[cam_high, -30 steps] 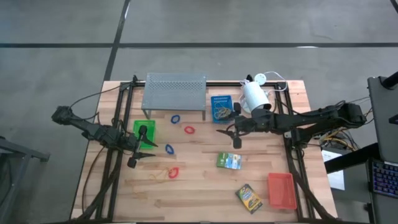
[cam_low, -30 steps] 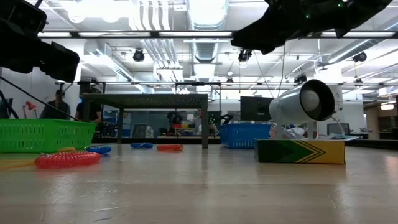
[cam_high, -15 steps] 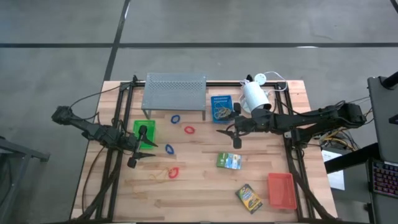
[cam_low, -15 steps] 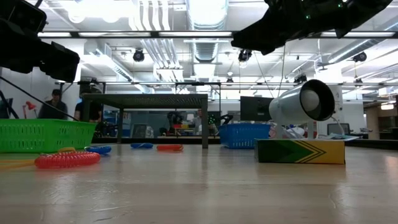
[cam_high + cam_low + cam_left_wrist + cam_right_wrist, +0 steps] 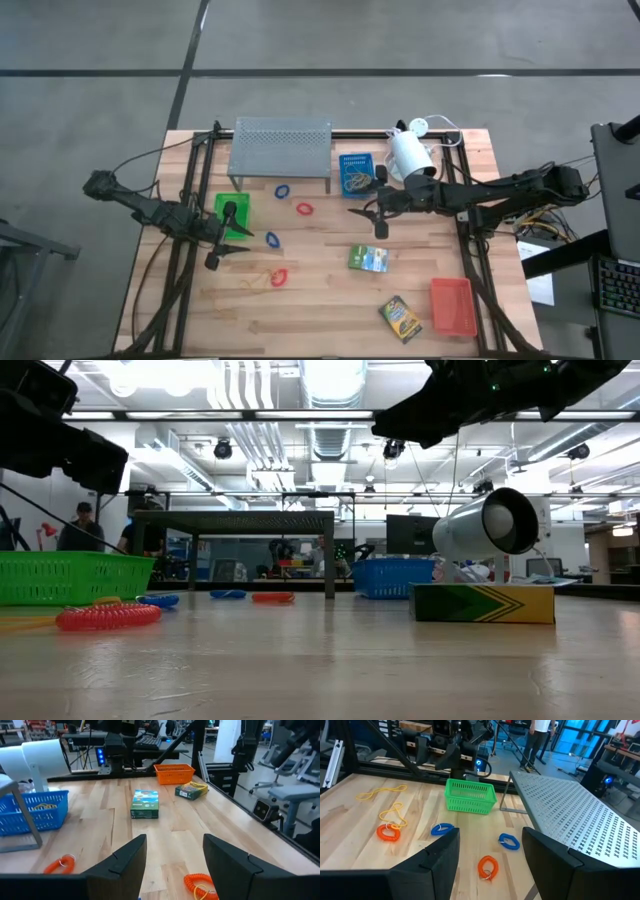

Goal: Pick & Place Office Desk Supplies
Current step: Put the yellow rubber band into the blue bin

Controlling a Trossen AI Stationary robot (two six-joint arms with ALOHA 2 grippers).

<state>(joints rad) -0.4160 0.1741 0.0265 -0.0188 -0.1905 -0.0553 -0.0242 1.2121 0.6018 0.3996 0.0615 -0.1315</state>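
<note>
Both grippers hover open above the table and hold nothing. My left gripper (image 5: pixel 233 236) is at the left, beside the green tray (image 5: pixel 232 213). My right gripper (image 5: pixel 370 214) is at the middle right, near the blue tray (image 5: pixel 356 173). Blue loops (image 5: pixel 441 828) (image 5: pixel 509 840) and red loops (image 5: pixel 488 867) (image 5: pixel 388 832) lie flat between the arms, with tan rubber bands (image 5: pixel 380 794) beside them. A green card box (image 5: pixel 145 803) and a yellow-green one (image 5: pixel 191 791) lie flat toward the near right, next to the red-orange tray (image 5: pixel 453 305).
The grey perforated shelf (image 5: pixel 281 148) stands on legs at the far edge. The white lamp (image 5: pixel 410 155) is at the far right, just behind my right arm. Black frame rails run along the table's left and right sides. Bare wood lies at the near middle.
</note>
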